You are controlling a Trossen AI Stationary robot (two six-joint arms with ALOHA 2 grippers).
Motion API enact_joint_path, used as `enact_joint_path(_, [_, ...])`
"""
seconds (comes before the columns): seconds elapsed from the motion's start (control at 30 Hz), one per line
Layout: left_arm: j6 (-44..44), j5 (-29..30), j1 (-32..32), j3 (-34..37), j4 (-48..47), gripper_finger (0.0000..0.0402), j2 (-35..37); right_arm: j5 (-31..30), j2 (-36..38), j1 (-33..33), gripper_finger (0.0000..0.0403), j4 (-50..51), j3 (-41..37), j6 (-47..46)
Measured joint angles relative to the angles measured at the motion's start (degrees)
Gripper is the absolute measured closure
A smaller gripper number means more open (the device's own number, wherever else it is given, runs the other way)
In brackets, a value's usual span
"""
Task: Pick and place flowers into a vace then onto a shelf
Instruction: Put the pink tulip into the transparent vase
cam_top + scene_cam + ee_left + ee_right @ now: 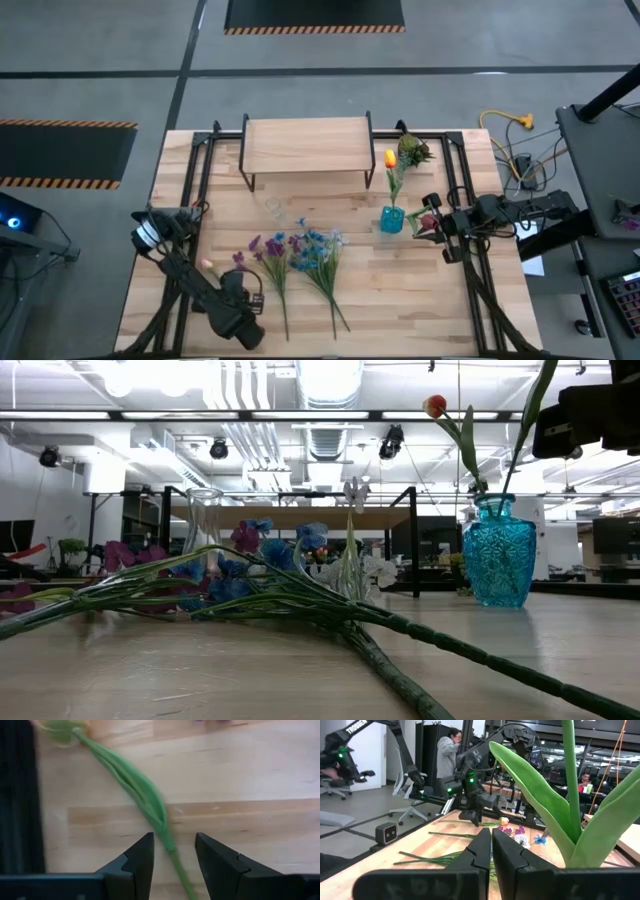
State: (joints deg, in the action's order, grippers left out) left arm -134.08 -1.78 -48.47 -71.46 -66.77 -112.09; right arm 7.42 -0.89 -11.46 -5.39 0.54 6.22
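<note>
**Operator:** Stems of the flowers are seen nearest the low camera, lying across the table; their lower ends are cut off at the picture edge. What is registered on the left side?

**Technician:** From above, the left gripper is located near the table's front left corner. In its wrist view the fingers are spread, with a green stem lying on the wood between them; contact cannot be determined. The bloom on that stem is blurred and cropped.

**Operator:** And the centre?

**Technician:** Purple, blue and white blooms are spread on the table in front of the shelf. A clear glass vase is faintly visible behind them; from above it is hard to make out.

**Operator:** The right side?

**Technician:** A blue vase is placed right of the shelf, with an orange flower standing in it. The right gripper is positioned just beside this vase, its fingers pressed together. A leafy stem rises close to the wrist camera; whether it is pinched is hidden. A spiky sprig lies beyond. A person is visible in the room behind.
</note>
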Motion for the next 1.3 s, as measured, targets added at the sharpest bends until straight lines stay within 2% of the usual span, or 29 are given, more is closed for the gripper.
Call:
enact_joint_path(0.27, [1.59,-0.36,-0.15,4.52,4.55,0.0269,-0.03,0.04,0.02,0.02,0.0394,0.00,0.02,-0.20])
enact_joint_path(0.57, [1.52,-3.51,0.03,4.50,4.78,0.0291,0.13,0.07,0.00,0.00,0.0394,0.02,0.02,-0.20])
enact_joint_path(1.03, [4.93,-4.22,-0.40,4.11,5.70,0.0395,0.18,0.04,0.00,0.01,0.0394,0.07,0.02,-0.22])
enact_joint_path(1.3, [3.30,-3.27,-1.38,4.04,4.88,0.0381,3.67,0.04,0.00,0.02,0.0394,0.07,0.02,-0.22])
